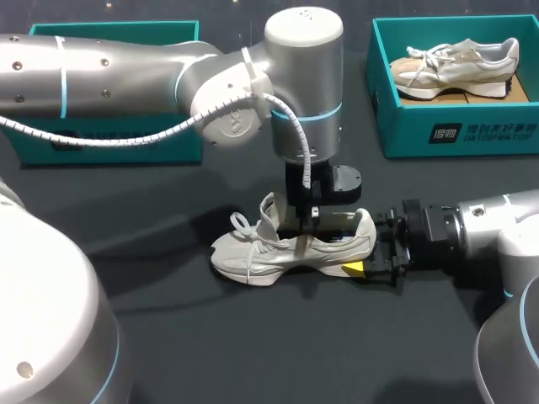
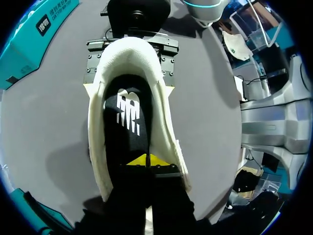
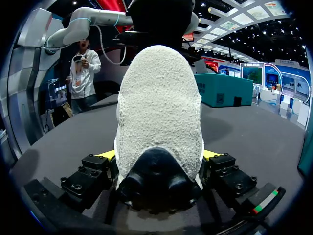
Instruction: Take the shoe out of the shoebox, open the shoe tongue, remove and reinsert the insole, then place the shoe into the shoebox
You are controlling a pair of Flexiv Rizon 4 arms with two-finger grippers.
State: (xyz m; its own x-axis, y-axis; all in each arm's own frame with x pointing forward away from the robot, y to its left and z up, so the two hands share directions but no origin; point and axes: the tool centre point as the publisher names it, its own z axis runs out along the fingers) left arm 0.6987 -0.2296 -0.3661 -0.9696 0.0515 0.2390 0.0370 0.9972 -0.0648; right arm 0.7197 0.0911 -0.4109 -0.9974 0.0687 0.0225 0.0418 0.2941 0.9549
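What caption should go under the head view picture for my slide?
Left tool dips into a white shoe on the table while the right tool clamps its heel.

Our left pincer fills the mouth of the shoe, and our right pincer clamps the heel, blocking that end. The toe side and near table lie open. The left shoebox and right shoebox wall the far edge.

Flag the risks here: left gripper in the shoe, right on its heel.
1. The right gripper clamps the shoe only at its heel; an upward pull on the insole by the left gripper might drag the shoe free or tip it.
2. Loose laces lie by the toe and may snag when the shoe is lifted.
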